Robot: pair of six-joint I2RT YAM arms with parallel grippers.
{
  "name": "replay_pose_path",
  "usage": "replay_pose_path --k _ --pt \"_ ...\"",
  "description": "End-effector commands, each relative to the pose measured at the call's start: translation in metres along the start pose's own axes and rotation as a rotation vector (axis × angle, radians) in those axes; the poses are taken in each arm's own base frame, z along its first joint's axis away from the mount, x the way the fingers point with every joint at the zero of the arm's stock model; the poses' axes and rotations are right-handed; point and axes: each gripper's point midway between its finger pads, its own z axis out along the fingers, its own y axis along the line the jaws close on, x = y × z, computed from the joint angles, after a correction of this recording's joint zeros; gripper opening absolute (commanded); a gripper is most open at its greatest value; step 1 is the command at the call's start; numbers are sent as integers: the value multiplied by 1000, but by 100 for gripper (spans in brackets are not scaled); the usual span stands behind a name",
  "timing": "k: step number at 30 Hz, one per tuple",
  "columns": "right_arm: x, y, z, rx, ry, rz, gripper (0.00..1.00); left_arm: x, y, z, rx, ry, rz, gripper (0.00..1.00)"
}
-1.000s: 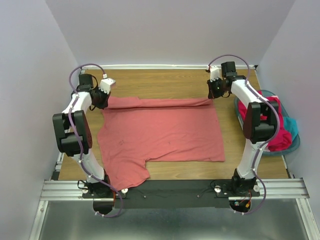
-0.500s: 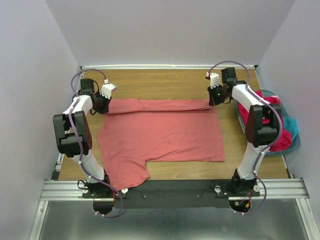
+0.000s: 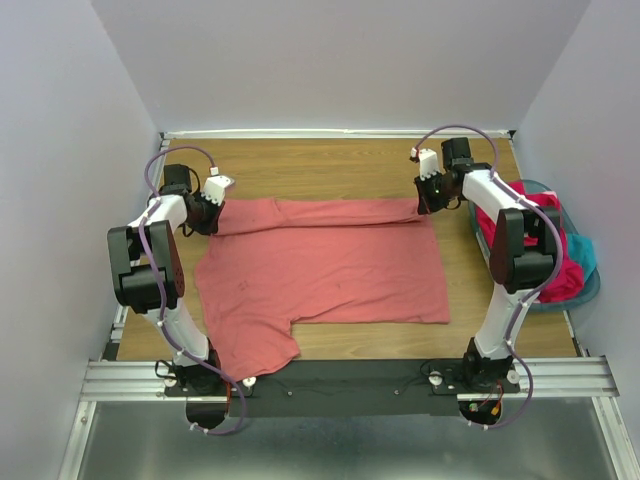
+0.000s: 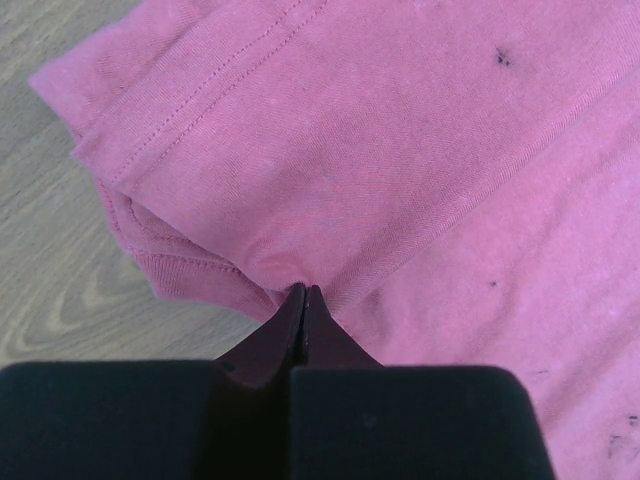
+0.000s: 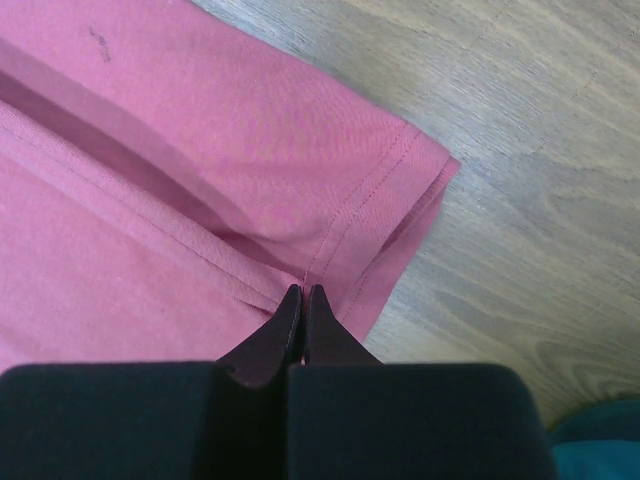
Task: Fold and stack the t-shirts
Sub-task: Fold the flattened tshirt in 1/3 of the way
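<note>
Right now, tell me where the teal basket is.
In the top view the teal basket sits at the table's right edge, just outside the right arm, holding magenta-red cloth; the salmon shirt lies left of it.

The large t-shirt (image 3: 330, 270) lies spread at the centre of the table (image 3: 330, 160). A folded-over band (image 3: 320, 210) runs along its 12 o'clock edge. The left gripper (image 4: 303, 292) sits at the band's 10 o'clock corner, tips closed on the cloth; the right gripper (image 5: 303, 292) does the same at the 2 o'clock corner. One sleeve (image 3: 255, 350) juts out at 7 o'clock, towards the left arm's base. At 3 o'clock, by the table's right edge and beyond the right arm, stands a basket (image 3: 592, 285) with heaped t-shirts (image 3: 560, 275) in it, well apart from the spread one.
</note>
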Motion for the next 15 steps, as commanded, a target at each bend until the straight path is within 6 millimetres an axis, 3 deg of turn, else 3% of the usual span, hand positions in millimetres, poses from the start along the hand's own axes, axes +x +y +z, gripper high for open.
replay_pose_path --k 1,10,11,12,14,15 --pt "6 -7 1 25 23 -15 0 -4 13 -9 -53 0 11 0" --pt "17 -7 10 17 55 -17 3 9 5 -3 -25 22 2 0" --pt "17 -7 10 19 59 -18 9 10 2 -2 -9 24 6 0" --pt "19 -6 9 16 62 -23 27 10 1 -3 -3 25 12 2" --pt "16 -5 3 17 54 -31 43 5 -1 -9 10 14 26 12" --pt "14 -4 -1 17 46 -33 55 1 -1 -13 17 3 34 21"
